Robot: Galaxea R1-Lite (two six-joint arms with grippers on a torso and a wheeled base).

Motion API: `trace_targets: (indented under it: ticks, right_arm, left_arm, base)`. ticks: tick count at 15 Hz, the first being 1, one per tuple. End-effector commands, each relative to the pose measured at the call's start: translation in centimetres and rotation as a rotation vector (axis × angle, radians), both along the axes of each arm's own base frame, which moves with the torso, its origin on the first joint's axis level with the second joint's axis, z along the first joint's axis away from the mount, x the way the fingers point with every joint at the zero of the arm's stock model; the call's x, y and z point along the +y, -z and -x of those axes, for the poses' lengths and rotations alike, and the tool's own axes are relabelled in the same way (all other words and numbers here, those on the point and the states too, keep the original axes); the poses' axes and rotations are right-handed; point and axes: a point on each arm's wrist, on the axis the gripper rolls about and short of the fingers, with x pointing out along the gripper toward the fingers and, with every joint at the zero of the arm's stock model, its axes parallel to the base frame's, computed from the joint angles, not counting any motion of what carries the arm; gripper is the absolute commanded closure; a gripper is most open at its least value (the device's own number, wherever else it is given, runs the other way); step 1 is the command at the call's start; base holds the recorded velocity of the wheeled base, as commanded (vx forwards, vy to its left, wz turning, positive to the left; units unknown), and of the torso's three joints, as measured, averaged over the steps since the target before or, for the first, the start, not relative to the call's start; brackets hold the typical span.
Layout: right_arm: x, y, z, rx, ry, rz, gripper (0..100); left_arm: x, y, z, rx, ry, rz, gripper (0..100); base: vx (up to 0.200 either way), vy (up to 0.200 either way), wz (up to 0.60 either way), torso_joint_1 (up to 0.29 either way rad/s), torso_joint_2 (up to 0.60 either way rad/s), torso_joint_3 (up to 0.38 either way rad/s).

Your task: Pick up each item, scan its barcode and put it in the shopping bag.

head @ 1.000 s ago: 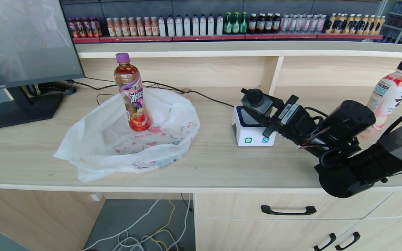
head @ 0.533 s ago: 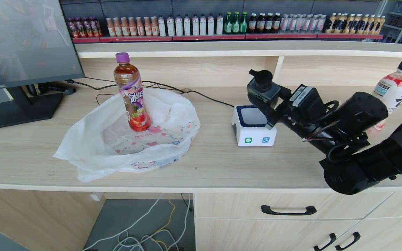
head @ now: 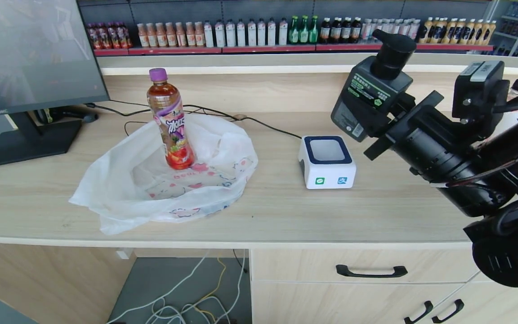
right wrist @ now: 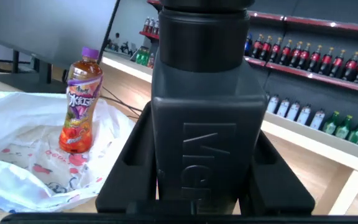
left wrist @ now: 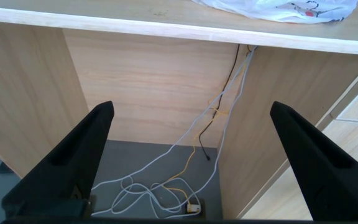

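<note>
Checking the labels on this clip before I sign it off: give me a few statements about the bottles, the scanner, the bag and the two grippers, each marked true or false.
1. The right gripper holds a dark bottle with a black cap. True.
2. The dark bottle rests on the scanner. False: it is held in the air, clear of the scanner.
3. The purple-capped bottle lies on its side in the shopping bag. False: it stands upright in the bag.
4. The left gripper is below the counter edge with its jaws open and nothing between them. True.
</note>
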Motion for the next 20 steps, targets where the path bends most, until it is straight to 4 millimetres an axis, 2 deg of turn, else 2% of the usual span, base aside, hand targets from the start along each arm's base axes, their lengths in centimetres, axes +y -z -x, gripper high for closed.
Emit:
trace_targets:
  ticks: [1,3,5,7,10,20]
  right_arm:
    - [-1.1,0.2,2.3,0.057,-0.030,-0.028,100]
    - [-1.4,0.6,2.8,0.103,-0.049,-0.048,100]
    - [-2.2,1.4,2.9,0.179,0.016,-0.112,100]
    - [-2.5,0.7,2.6,0.197,0.111,-0.219,100]
    - [-2.4,0.7,2.1,0.217,0.162,-0.282,100]
    - [-3.0,1.4,1.7,0.247,0.178,-0.282,100]
  left_arm:
    - [0.0,0.0,0.0,0.000,-0.001,0.000,0]
    - [0.0,0.0,0.0,0.000,-0.001,0.000,0]
    - [0.0,0.0,0.0,0.000,0.001,0.000,0]
    - [0.0,0.0,0.0,0.000,-0.001,0.000,0]
    - [0.0,0.0,0.0,0.000,-0.001,0.000,0]
    - [0.0,0.0,0.0,0.000,-0.001,0.000,0]
  base:
    - [0.000,0.000,0.00,0.000,0.00,0.000]
    - [0.000,0.000,0.00,0.000,0.00,0.000]
    - [0.000,0.000,0.00,0.000,0.00,0.000]
    - [0.000,0.000,0.00,0.000,0.00,0.000]
    - [0.000,0.000,0.00,0.000,0.00,0.000]
    - [0.000,0.200,0.00,0.003,0.00,0.003]
